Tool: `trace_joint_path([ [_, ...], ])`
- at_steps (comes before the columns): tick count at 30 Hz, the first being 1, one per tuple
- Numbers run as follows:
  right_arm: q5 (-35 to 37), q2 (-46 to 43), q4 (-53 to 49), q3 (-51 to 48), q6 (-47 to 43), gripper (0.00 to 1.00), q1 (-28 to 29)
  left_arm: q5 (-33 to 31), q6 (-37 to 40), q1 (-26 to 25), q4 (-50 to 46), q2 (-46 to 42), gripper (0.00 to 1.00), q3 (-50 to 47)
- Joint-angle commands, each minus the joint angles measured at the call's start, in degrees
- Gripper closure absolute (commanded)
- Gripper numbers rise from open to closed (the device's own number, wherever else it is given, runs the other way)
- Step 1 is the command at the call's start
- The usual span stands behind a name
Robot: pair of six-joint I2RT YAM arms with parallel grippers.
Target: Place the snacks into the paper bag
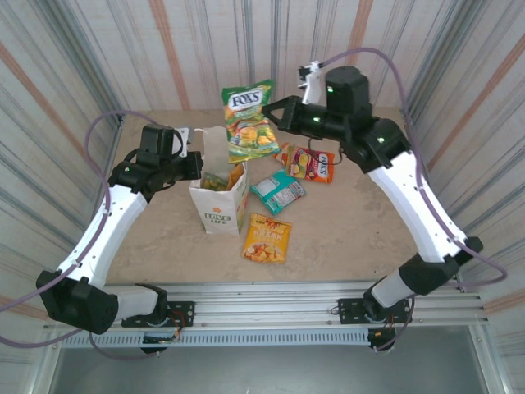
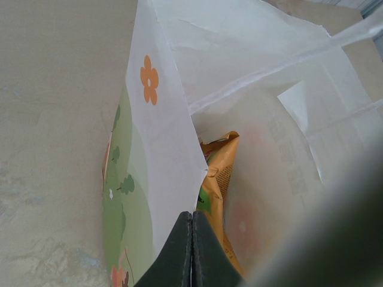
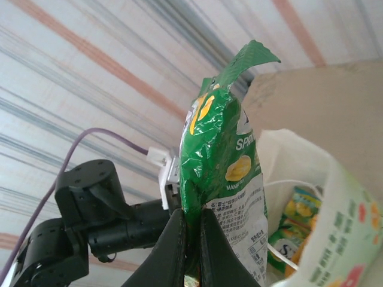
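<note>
The right gripper (image 1: 277, 115) is clamped on the right edge of a green packet (image 1: 248, 121), holding it upright in the air toward the far edge of the table (image 1: 353, 238). The packet is glossy, crinkled foil with "FOX'S" lettered across the top and yellow-orange fruit print below. From the right wrist, both fingers (image 3: 179, 251) press together on its side edge. Its lower end hangs just beside the far right rim of the paper bag (image 1: 220, 201).

The bag stands upright, left of the table's middle, mouth open. It is white with a green and orange floral print and "LOVE LIFE" on the front. The left gripper (image 1: 199, 164) is closed on the bag's left wall near the rim, its dark fingers (image 2: 179, 251) meeting on the paper. An orange-backed packet (image 2: 221, 173) stands inside against the right wall.

Loose snacks lie right of the bag. Two red packets (image 1: 312, 164) overlap toward the far edge, a teal packet (image 1: 277, 191) sits near the middle, and an orange packet (image 1: 267, 238) lies toward the near edge.

Open tabletop runs along the near edge and across the right side under the right arm. Striped wall panels (image 1: 205, 41) close off the left, far and right edges.
</note>
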Motion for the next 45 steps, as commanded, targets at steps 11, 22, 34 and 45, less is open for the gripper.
trace_joint_path([
  [11, 12.16, 8.72, -11.15, 7.38, 6.99, 1.00, 7.01, 0.11, 0.45, 0.40, -1.18, -1.36, 0.95, 1.11],
  [22, 16.41, 12.13, -16.53, 6.81, 9.60, 1.00, 8.09, 0.42, 0.35, 0.43, -0.87, -1.53, 0.95, 0.62],
  [34, 12.46, 16.90, -12.87, 10.96, 8.69, 0.67, 10.46, 0.44, 0.38, 0.41, -0.99, -1.98, 0.95, 0.64],
  [45, 15.00, 9.10, -9.96, 5.10, 0.28, 0.64, 10.85, -0.57, 0.31, 0.41, -1.52, -2.94, 0.76, 0.69],
])
